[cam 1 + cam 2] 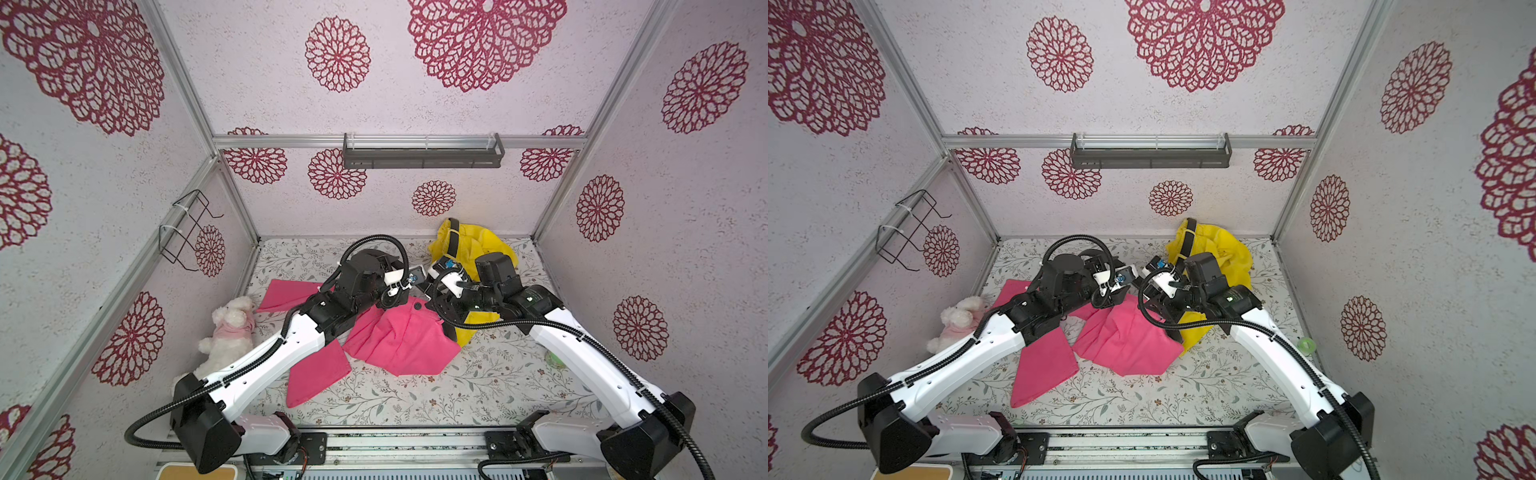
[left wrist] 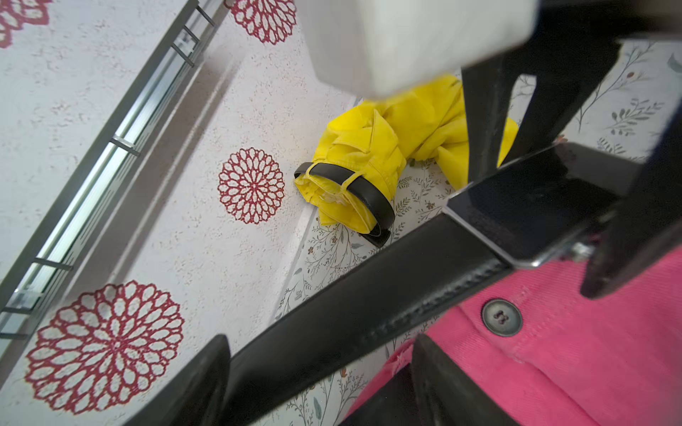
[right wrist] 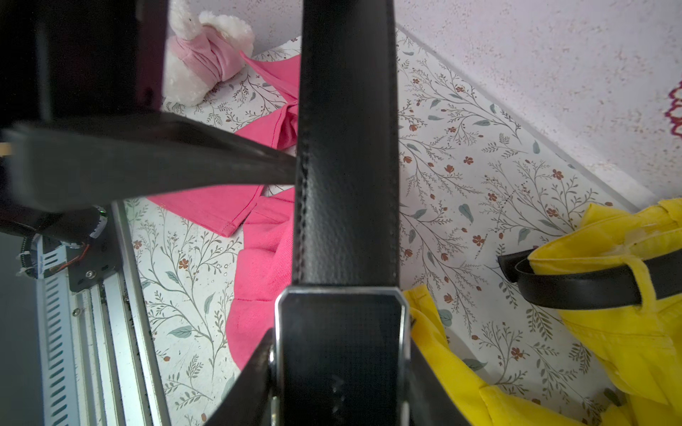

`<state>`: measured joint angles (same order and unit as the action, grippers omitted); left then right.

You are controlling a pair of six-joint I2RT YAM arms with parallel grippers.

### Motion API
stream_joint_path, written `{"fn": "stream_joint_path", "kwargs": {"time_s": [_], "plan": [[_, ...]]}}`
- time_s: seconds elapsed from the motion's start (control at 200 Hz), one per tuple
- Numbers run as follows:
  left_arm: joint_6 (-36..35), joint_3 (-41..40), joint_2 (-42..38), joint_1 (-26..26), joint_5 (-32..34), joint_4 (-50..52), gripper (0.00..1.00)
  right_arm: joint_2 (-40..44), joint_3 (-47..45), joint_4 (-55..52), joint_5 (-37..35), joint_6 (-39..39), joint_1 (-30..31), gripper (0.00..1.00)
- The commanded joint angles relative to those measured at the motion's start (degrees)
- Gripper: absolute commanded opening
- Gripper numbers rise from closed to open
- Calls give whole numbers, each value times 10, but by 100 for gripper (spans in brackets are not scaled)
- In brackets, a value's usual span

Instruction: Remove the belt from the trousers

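Observation:
A black belt [image 3: 347, 184] with a dark, silver-edged buckle [image 3: 341, 332] is held up above the pink trousers [image 1: 399, 336] in mid table. My right gripper [image 3: 341, 376] is shut on the buckle, one finger on each side edge. My left gripper [image 2: 321, 376] is open. The strap [image 2: 369, 306] runs between its fingers [image 2: 206, 383], close to one of them and apart from the other. The pink waistband and its grey button [image 2: 502, 317] lie just under the buckle [image 2: 535, 206]. In both top views the two grippers [image 1: 415, 278] [image 1: 1150, 270] meet over the pink trousers [image 1: 1125, 336]. Whether the strap still runs through any loops is hidden.
Crumpled yellow trousers [image 1: 473, 245] with their own black belt [image 2: 369, 191] lie at the back right against the wall. A white plush toy [image 1: 228, 328] sits at the left wall and a small green object [image 1: 555, 358] at the right. A wire rack [image 1: 187, 228] hangs on the left wall.

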<state>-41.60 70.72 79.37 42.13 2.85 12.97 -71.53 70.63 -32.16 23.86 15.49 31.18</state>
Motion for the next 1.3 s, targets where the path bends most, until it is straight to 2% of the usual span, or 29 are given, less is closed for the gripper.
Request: {"fn": "stream_joint_path", "kwargs": {"time_s": [0.0, 0.045, 0.075, 0.145, 0.19, 0.225, 0.315, 0.575, 0.681, 0.741, 0.761, 0.801, 0.821, 0.846, 0.876, 0.891, 0.981, 1.131, 1.216, 1.296], "plan": [[-46, 16, 32, 1, 3, -1, 77, 21, 19, 4, 23, 4, 2, 0], [-43, 19, 43, 0, 10, -4, 73, 24, 18, 3, 23, 4, 2, 0], [-38, 22, 49, 0, 15, -11, 66, 27, 15, 5, 24, 4, 2, 0], [-19, 25, 57, -3, 32, -34, 30, 30, 11, 7, 21, 2, 2, 0], [-1, 23, 56, -8, 43, -50, 11, 33, 8, 7, 17, 2, 1, 0], [16, 16, 50, -15, 50, -65, 0, 34, 6, 6, 13, 2, 1, 0], [61, -7, 25, -44, 51, -85, 0, 44, 0, 9, 4, -1, -5, 0], [177, -69, -55, -155, 131, -92, 0, 65, -23, 15, -15, -14, -24, 0], [257, -61, -55, -213, 154, -52, 0, 71, -33, 33, -11, -28, -25, 0], [310, -31, -28, -244, 129, 4, 0, 70, -33, 48, -4, -41, -25, 0], [322, -16, -14, -252, 112, 29, 9, 69, -32, 53, -2, -46, -25, 0], [347, 23, 21, -258, 84, 89, 38, 64, -28, 63, -3, -55, -25, 0], [360, 45, 37, -256, 83, 115, 55, 61, -24, 67, -5, -59, -25, 0], [379, 67, 52, -249, 89, 139, 65, 57, -18, 70, -10, -62, -24, 0], [402, 89, 62, -239, 93, 168, 92, 52, -9, 72, -23, -68, -24, 0], [412, 99, 64, -233, 93, 180, 99, 49, -4, 73, -29, -71, -24, 0], [455, 109, 31, -186, 89, 195, 97, 39, 32, 66, -57, -84, -24, 0], [506, 19, -79, -96, 82, 120, 97, 22, 89, 55, -79, -110, -24, 0], [543, -55, -114, -59, 36, 54, 97, 11, 111, 57, -72, -123, -24, 0], [579, -106, -105, -21, -20, -29, 97, -1, 128, 62, -62, -137, -22, 0]]}}
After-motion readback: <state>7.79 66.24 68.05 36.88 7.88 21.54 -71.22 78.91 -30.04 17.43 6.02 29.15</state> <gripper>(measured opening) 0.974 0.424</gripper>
